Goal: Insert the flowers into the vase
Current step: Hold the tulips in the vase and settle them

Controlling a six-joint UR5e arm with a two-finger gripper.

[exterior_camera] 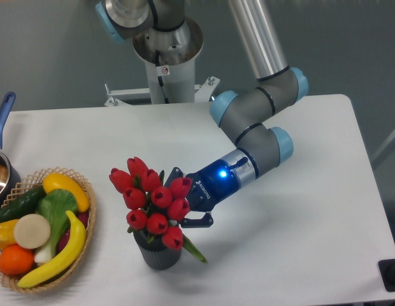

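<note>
Nearest the camera, the vase [159,254] is standing upright on the white tabletop [299,242], and the flowers [153,197] are sitting in its mouth, their red buds spreading wider than the rim and leaning up toward the left, while one green leaf is hanging over the right side of the rim. Just left of it, the wicker basket [89,220] is holding a banana, an orange, a cucumber and other produce. Directly behind and right of the buds, the tool [188,204] is reaching in from the right; its dark fingers are sitting against the bunch, but the buds are covering the tips, so I cannot tell whether it is gripping the stems or has let go. A blue light is glowing on its wrist, and white lettering is running along the tool body, reading "ROBOTIQ". Judging by looks, the bunch is handling as something light, soft and springy, with buds that crush easily, so the stems just below the heads are seeming the safest place to grip; the small vase is looking easy to tip. Farther back, a pot with a blue handle [3,111] is sitting at the left edge, and the robot base [165,51] is carrying a small sticker, unreadable from here.
</note>
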